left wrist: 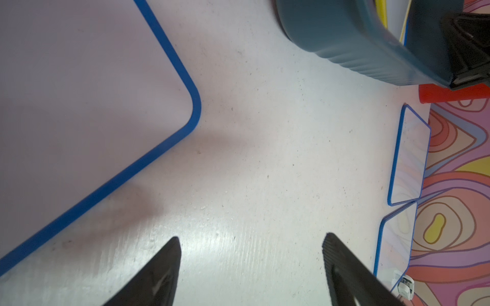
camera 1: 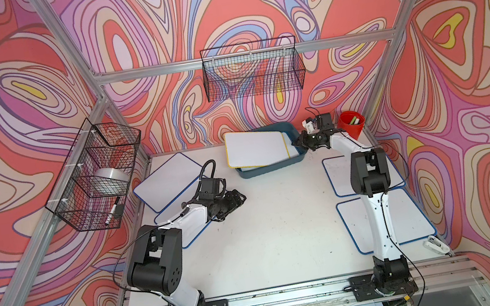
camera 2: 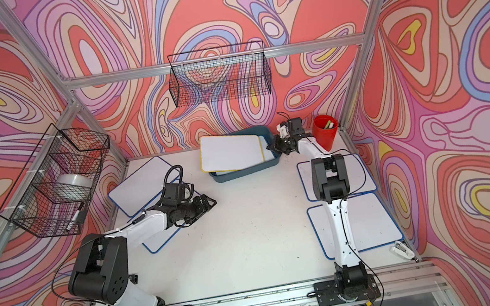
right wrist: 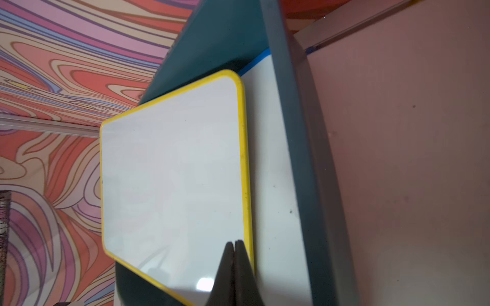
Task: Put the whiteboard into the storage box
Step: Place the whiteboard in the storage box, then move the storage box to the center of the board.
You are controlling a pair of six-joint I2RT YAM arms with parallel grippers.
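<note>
Whiteboard (camera 1: 256, 150) lengthwise, aslant on storage box (camera 1: 272, 168)

1. The storage box (camera 1: 272, 166) sits on the table (camera 1: 275, 229) at rear centre.
2. A lower whiteboard (right wrist: 273, 159) lies in the box. An upper whiteboard (camera 1: 257, 152) lies tilted on it and overhangs the box's left rim.
3. The right gripper (camera 1: 297, 145) is at the box's right rim.
4. The cup (camera 1: 351, 130) stands in the rear right corner.
5. Two left whiteboards (camera 1: 168, 179) overlap on the table's left side.
6. Two right whiteboards (camera 1: 413, 217) lie one behind the other on the right side.
7. The left gripper (camera 1: 239, 198) hangs before the box, to its left.
</note>
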